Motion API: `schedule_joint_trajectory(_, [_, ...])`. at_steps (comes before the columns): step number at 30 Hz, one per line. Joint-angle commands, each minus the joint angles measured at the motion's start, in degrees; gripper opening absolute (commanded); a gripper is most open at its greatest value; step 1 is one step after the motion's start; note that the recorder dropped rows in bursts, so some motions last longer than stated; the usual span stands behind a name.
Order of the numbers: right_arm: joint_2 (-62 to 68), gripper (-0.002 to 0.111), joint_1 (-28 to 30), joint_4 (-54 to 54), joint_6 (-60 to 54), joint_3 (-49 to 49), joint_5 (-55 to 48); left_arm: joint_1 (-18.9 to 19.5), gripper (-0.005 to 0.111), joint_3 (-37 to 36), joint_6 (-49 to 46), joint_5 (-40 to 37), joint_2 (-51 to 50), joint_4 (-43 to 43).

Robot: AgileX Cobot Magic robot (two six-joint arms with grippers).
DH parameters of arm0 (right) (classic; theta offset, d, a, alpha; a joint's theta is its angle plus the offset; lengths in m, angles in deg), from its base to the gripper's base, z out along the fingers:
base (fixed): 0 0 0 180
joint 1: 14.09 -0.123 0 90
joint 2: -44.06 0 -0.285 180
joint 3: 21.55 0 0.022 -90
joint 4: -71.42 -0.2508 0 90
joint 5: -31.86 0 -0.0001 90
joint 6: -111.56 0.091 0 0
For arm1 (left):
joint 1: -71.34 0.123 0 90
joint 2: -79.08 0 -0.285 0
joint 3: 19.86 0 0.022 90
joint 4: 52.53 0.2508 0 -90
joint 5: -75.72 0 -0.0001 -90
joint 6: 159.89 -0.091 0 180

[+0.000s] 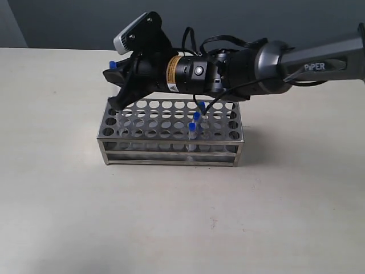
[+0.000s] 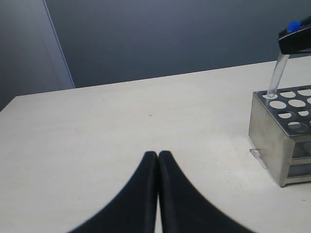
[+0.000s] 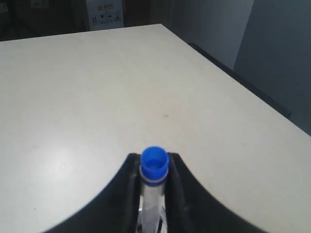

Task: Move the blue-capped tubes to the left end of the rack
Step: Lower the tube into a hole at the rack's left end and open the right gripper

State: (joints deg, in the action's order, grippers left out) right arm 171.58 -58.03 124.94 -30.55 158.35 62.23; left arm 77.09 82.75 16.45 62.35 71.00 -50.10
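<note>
Exterior: the right pincer (image 1: 116, 80) pinches a blue-capped tube (image 1: 113, 64) over the rack (image 1: 171, 132)'s far-left corner. Three other tubes (image 1: 192, 127) stand right of middle.

Left wrist: the left pincer (image 2: 158, 156), pressed together, hangs over the desk (image 2: 121, 121).

Right wrist: fingers (image 3: 121, 194) clamp the tube under its cap.

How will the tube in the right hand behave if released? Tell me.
Probably light and stiff: the tube looks straight though the right hand pinches it only near the cap. Likely slippery: smooth clear wall. It leans, tip at a corner hole of the rack, so it might tip.
</note>
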Motion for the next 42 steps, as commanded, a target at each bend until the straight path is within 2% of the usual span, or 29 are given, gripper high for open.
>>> schedule_joint_trajectory(1, [1.87, -0.001, -0.14, 0.22, 0.27, 1.84, -0.02, -0.23, 0.001, 0.18, 0.03, 0.12, 0.3, 0.07])
schedule_joint_trajectory(12, [6.71, -0.001, -0.14, 0.88, 2.68, 4.22, -1.06, -0.23, 0.001, 0.18, 0.03, 0.12, 0.3, 0.07])
schedule_joint_trajectory(18, [6.8, -0.001, -0.14, 8.75, 7.77, 4.4, -4.52, -0.23, 0.001, 0.18, 0.03, 0.12, 0.3, 0.07])
schedule_joint_trajectory(22, [6.8, -0.001, -0.14, 9.56, 8.18, 4.4, -4.52, -0.23, 0.001, 0.18, 0.03, 0.12, 0.3, 0.07])
schedule_joint_trajectory(24, [6.8, 0.007, -0.14, 9.56, 8.18, 4.4, -4.52, -0.23, 0.001, 0.18, 0.03, 0.12, 0.3, 0.07])
schedule_joint_trajectory(27, [6.8, 0.026, -0.14, 9.56, 8.18, 4.4, -4.52, -0.23, 0.001, 0.18, 0.03, 0.12, 0.3, 0.07])
schedule_joint_trajectory(29, [6.8, 0.035, -0.14, 9.56, 8.18, 4.4, -4.52, -0.23, 0.001, 0.18, 0.03, 0.12, 0.3, 0.07])
schedule_joint_trajectory(37, [5.51, 0.037, -0.04, 9.09, 8.18, 5.03, -4.94, -0.23, 0.001, 0.18, 0.03, 0.12, 0.3, 0.07])
schedule_joint_trajectory(42, [-0.47, 0.037, -0.04, 7.91, 10.94, 5.03, -15.37, -0.23, 0.001, 0.18, 0.03, 0.12, 0.3, 0.07])
